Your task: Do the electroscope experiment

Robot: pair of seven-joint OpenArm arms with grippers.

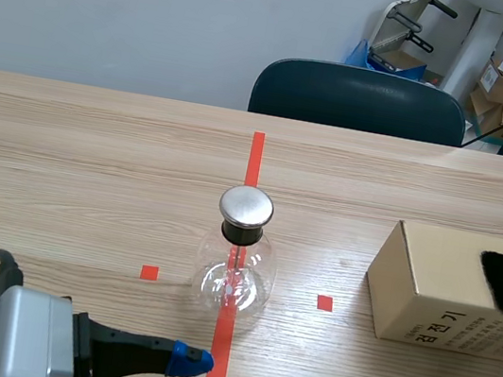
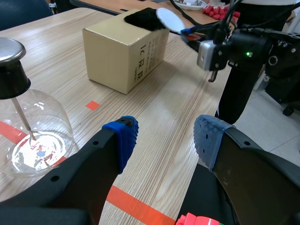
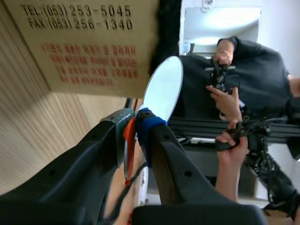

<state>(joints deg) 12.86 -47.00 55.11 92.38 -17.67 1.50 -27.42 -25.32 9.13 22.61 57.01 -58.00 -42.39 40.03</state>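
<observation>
Right fingers point(image 3: 150, 127) clamp disc point(image 3: 164, 89), outside scene view

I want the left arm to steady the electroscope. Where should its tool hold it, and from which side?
Probably the black collar under the metal disc: it is narrow, while the glass bulb is wide and rounded. The electroscope stands upright, so bring the open left tool in level from the robot's side, one finger each side.

Left end effector point(image 2: 164, 139) gapes; right one point(image 3: 133, 125) clamps disc point(image 3: 164, 86).
</observation>
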